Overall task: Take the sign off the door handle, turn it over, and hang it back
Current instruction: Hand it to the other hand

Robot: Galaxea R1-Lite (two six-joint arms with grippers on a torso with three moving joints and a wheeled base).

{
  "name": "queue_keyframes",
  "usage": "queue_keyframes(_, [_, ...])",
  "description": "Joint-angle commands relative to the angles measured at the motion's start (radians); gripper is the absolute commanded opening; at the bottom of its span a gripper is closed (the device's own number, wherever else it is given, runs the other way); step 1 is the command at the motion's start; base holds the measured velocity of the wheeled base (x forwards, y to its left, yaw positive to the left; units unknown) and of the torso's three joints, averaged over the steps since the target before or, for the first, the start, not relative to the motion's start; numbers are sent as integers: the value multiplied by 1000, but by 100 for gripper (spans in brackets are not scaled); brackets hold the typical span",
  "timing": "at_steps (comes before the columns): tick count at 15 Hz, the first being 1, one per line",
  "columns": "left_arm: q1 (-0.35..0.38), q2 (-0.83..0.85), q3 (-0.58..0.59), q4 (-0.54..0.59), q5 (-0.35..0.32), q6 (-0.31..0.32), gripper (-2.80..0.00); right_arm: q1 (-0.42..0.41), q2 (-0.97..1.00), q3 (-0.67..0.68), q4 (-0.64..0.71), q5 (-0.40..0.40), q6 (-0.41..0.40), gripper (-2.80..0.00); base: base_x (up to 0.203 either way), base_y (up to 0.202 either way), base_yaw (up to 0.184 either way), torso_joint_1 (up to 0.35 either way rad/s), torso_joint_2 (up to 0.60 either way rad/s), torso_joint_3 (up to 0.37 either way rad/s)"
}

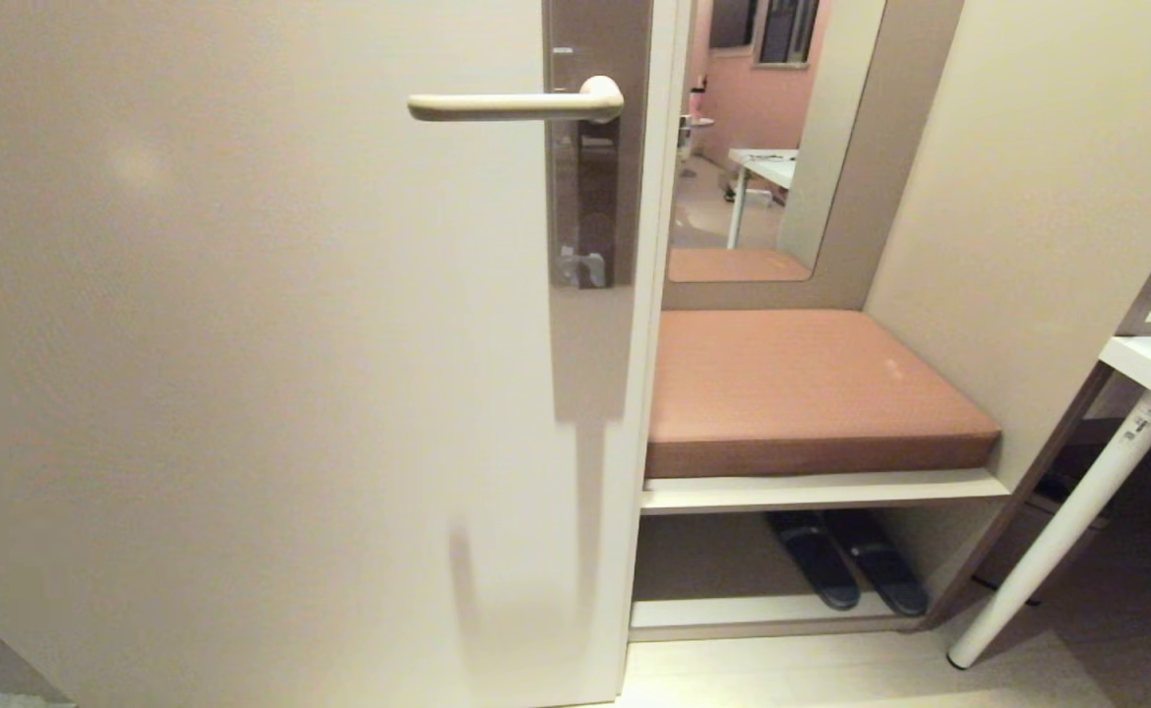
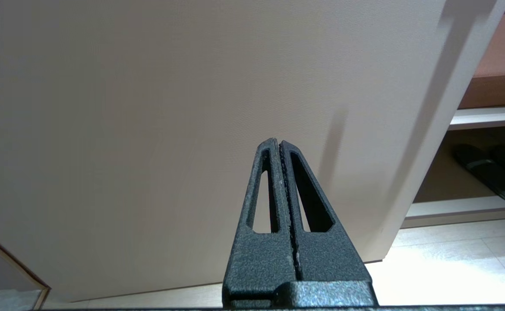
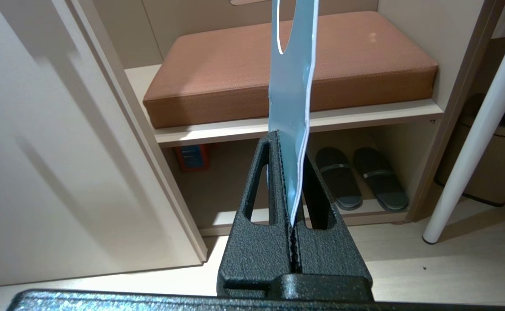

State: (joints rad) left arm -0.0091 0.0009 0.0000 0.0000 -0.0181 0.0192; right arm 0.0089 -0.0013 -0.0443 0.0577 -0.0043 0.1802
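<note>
While the door handle is sitting bare in the head view, the action is all down at the right wrist.
Sign: the sign is standing edge-on, blue face showing, away from the handle and in front of the cushioned bench.
Right gripper: the right gripper is pinching the sign's lower end, jaws pressed tight on the card.
Left gripper: the left gripper is idling by the door, fingers pressed together on nothing.
Handling: I'm judging it light, thin and bendy; it is already bowing slightly, so gripping the solid end clear of the oval hole looks wise.
Room: the door edge is crowding one side and a white table leg the other; open space is lying over the bench and the slippers.
</note>
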Motion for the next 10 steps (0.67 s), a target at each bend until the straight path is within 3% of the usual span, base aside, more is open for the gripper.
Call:
queue_keyframes(1, [0, 1, 0, 0, 0, 1, -280, 0, 1, 1, 1, 1, -3, -280, 0, 0, 0, 0, 0, 0])
queue_keyframes(3, [0, 1, 0, 0, 0, 1, -280, 0, 1, -1, -1, 3, -68, -280, 0, 0, 0, 0, 0, 0])
queue_keyframes(6, [0, 1, 0, 0, 0, 1, -280, 0, 1, 37, -42, 4, -246, -280, 0, 0, 0, 0, 0, 0])
queue_keyframes(10, [0, 1, 0, 0, 0, 1, -280, 0, 1, 44, -61, 1, -215, -280, 0, 0, 0, 0, 0, 0])
